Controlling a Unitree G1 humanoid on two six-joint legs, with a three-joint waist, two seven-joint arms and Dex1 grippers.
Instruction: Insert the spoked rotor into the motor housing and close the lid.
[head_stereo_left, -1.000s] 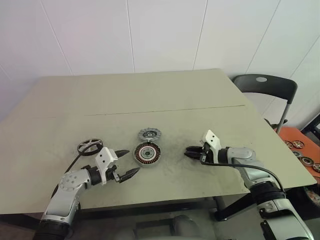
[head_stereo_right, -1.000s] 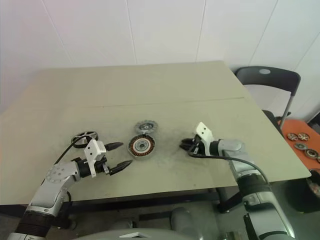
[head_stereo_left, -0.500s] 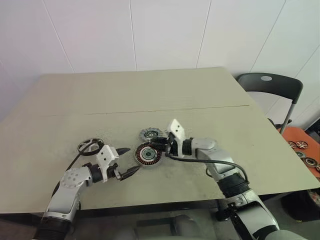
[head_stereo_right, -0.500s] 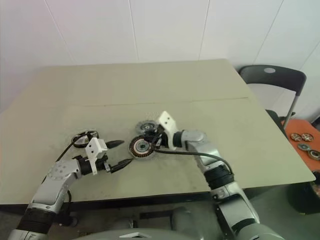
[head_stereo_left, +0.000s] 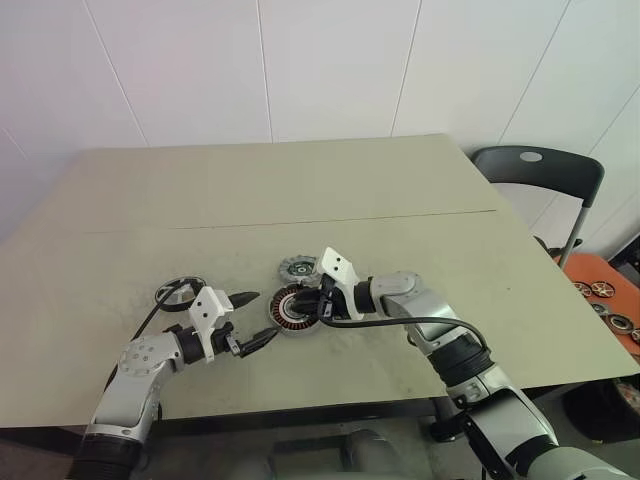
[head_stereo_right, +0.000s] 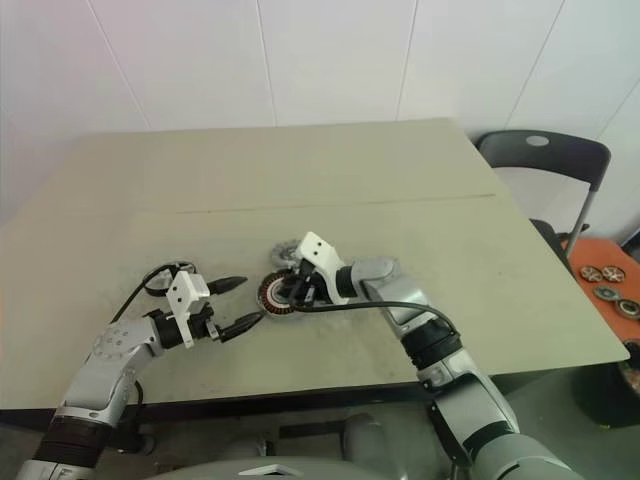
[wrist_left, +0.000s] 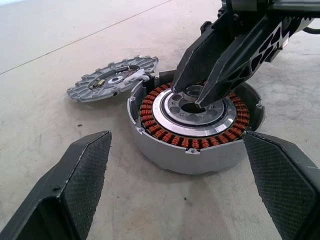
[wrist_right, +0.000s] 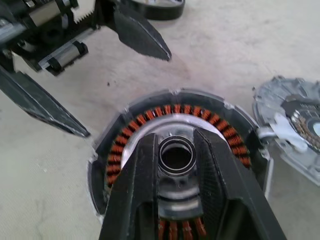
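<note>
**Right claw poised over the open motor housing**

Plainly, the motor housing (head_stereo_left: 296, 308) is seen lying flat on the table (head_stereo_left: 420, 200), its open face and round axis turned straight up, so that the ring of copper-red windings and the dark centre bore are exposed. The right claw (wrist_left: 192, 98) is angled down over it from the right side, with its two black fingers (wrist_right: 142, 165) set narrowly apart on either side of the centre hub. They appear to be gripping a small metal ring at the middle of the hub.

The left claw (head_stereo_left: 250, 320) is held spread wide, level with the table, just beside the near-left wall of the housing; the housing sits ahead of its fingertips rather than between them.

The lid (wrist_left: 113, 78) lies flat, face up, just behind the housing, its notched rim close against the housing wall. The spoked rotor (head_stereo_left: 178, 292) lies flat on the table behind the left claw, well apart from the right claw.
</note>
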